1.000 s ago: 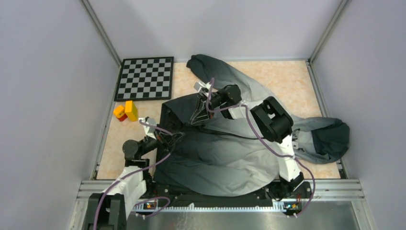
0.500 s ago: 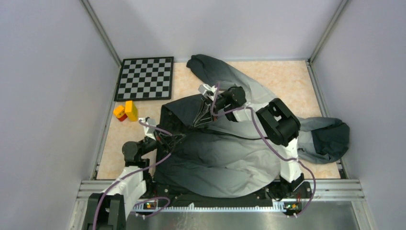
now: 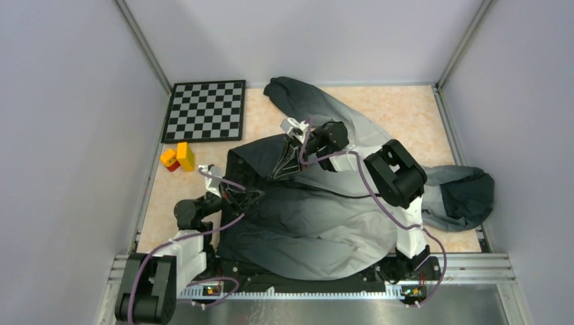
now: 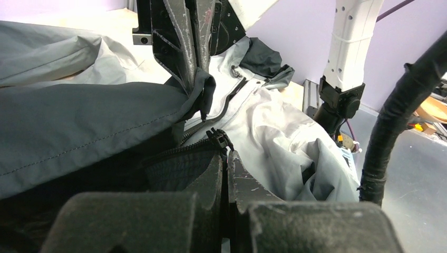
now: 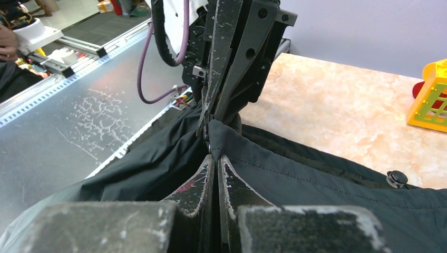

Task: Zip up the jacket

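At 8 o'clock on the worktop (image 3: 406, 108), the left hand (image 3: 252, 194) is seen pinched shut on the dark edge of the jacket (image 3: 318, 223), with the zipper slider (image 4: 219, 138) just at its tips. The jacket is spread across the middle, out toward 3 o'clock. Toward 10 o'clock, the right hand (image 3: 279, 169) is clamped on the same edge. Zipping is judged barely begun: the slider must be drawn along the open zipper track (image 4: 227, 100) with the fabric held taut.
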`<state>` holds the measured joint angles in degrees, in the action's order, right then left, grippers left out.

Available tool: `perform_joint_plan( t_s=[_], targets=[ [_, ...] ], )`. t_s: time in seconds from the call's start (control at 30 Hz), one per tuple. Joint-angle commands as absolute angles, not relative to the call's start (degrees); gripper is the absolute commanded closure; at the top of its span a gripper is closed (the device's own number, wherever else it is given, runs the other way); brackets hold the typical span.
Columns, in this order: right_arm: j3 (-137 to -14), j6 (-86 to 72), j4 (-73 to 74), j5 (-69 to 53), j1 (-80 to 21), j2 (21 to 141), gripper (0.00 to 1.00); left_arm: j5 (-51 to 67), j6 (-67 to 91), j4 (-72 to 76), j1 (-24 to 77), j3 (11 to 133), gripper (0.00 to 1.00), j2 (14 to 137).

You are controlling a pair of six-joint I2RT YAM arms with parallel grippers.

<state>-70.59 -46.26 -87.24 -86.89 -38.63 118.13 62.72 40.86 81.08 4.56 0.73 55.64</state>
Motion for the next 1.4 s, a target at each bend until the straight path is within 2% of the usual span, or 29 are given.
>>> perform_joint_plan(
  t_s=[0.0,0.87,1.37],
  targets=[
    [-72.37,-45.48,-98.83,-87.62,-39.37,117.56,1.0,63.43,41.51,86.38,4.83,-8.46,1.0,54.76],
    [-72.77,-46.94,-98.8,-89.09,-40.87,117.09,1.0,63.4,40.33,84.68,4.83,-7.94,1.0,55.23],
    [-75.8,-48.59,-98.8,-90.94,-42.77,120.13,1.0,64.57,43.02,91.57,5.53,-7.74,1.0,60.71]
  ],
)
